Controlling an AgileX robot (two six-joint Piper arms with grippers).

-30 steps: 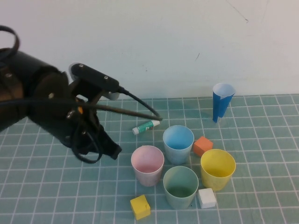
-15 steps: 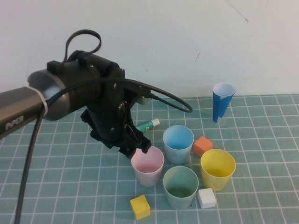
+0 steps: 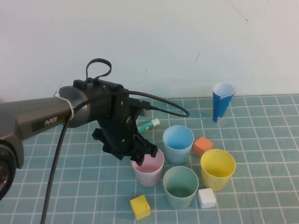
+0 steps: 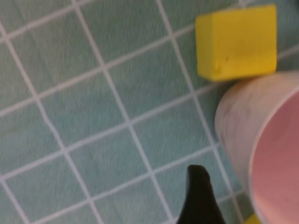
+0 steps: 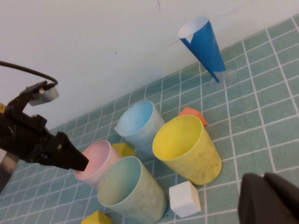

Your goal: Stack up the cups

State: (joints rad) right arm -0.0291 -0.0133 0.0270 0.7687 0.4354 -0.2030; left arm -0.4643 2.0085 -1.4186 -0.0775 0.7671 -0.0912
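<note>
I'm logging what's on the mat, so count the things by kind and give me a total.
Cups: 4: pink cup, blue cup, yellow cup, green cup
Blocks: 4: orange block, white block, two yellow blocks
Paper cone: 1
Glue stick: 1
Total: 10

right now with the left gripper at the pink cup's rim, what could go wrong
The left gripper is open at the pink cup's rim; one finger hangs outside the wall. A slightly off descent could tip the light cup. The green cup, blue cup and yellow blocks crowd it, so a nudge may shove them. The right gripper stays shut, off to the side, no help.
</note>
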